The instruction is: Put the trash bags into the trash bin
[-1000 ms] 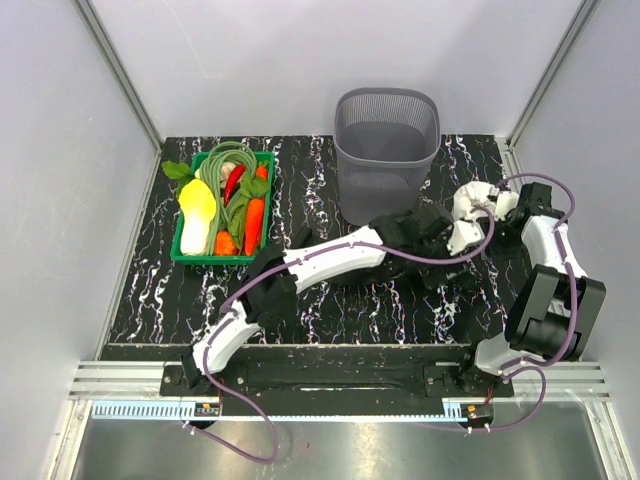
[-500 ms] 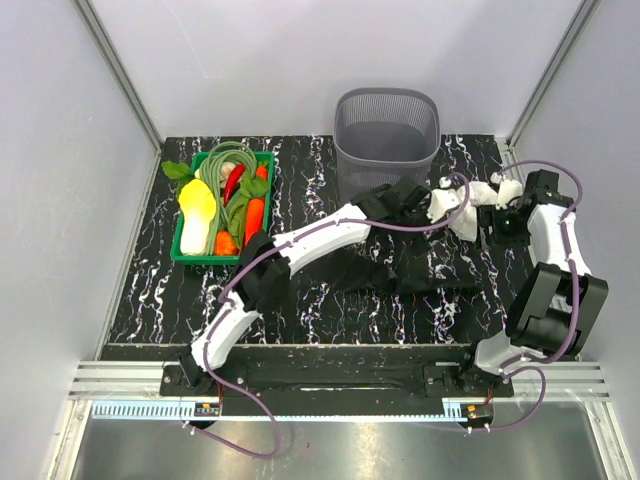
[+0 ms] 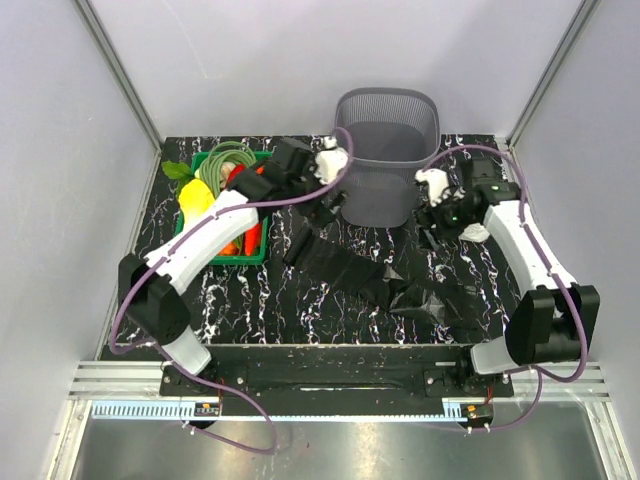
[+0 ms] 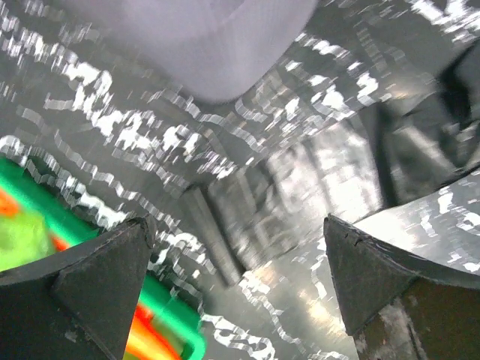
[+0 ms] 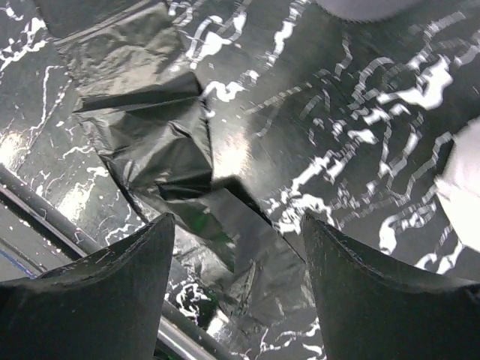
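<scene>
The left arm has swung away from the right-hand table area where both arms met a second ago. The black film now lies spread further toward the table centre.

1. Near zone. The trash bags (image 3: pixel 365 275) lie flat and wrinkled on the marble-pattern table (image 3: pixel 200 300), from centre toward 4 o'clock. No pincer touches them. None of the film is in the bin, so the task appears to be at an early stage.

2. Middle zone, right. The right gripper (image 3: pixel 432 205) hangs above the table at 2 o'clock from the film. Its wrist view shows the right gripper (image 5: pixel 238 217) with jaws moderately spread and nothing between them. It looks down on the crumpled trash bags (image 5: pixel 161 142), a pose that suits a fresh descent.

3. Middle zone, left. The left gripper (image 3: pixel 335 200) is raised at 11 o'clock from the film, between the green crate (image 3: pixel 178 240) and the bin. Its jaws are fully spread and empty. It probably parks here to leave the film unobstructed.

4. Far zone. The trash bin (image 3: pixel 385 180) stands upright at 12 o'clock with its mouth open upward. It sits between the two pincers, so either arm could reach it.

Caution: thin film slips and drapes, so a low grasp on a bunched fold is advisable.
</scene>
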